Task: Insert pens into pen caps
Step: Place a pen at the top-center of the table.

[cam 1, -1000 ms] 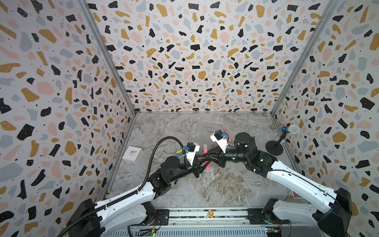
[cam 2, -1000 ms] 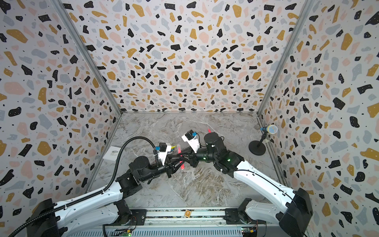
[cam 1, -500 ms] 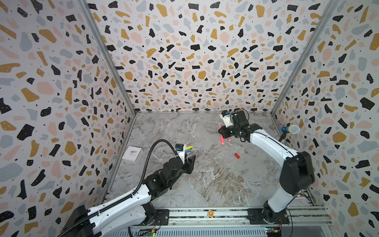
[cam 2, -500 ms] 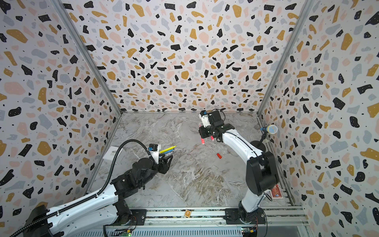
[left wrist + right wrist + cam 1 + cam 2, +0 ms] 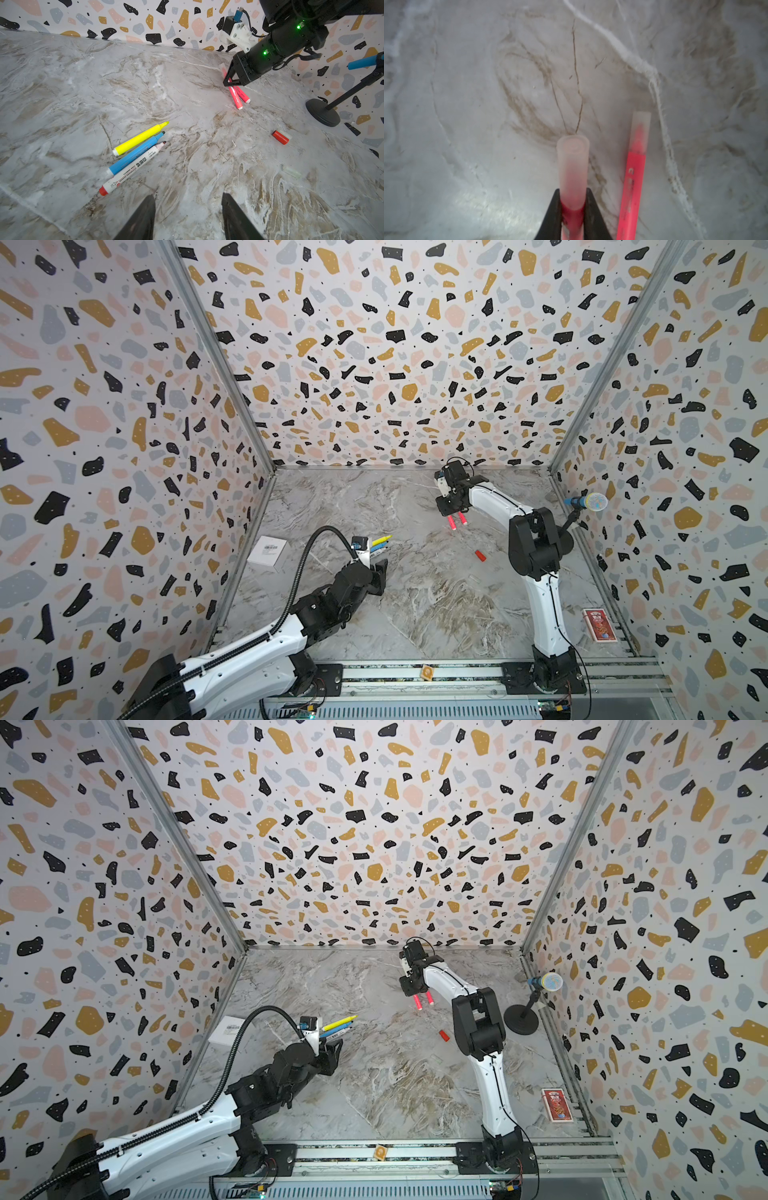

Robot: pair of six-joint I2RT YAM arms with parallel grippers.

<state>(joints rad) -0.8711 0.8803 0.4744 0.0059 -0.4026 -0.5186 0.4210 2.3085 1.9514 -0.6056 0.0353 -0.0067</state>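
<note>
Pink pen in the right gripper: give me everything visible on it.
The pink pen has a bright pink, smooth plastic-looking barrel. A frosted, translucent cap sits on its tip end, with pink showing through. The right gripper is shut on the barrel where it meets the cap's base. The pen points low over the marbled table; contact with it cannot be told. A second pink pen, also capped, lies alongside.

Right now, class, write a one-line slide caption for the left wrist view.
Three uncapped pens lie side by side; beyond, the right gripper grips a pink pen, red cap loose nearby.
</note>
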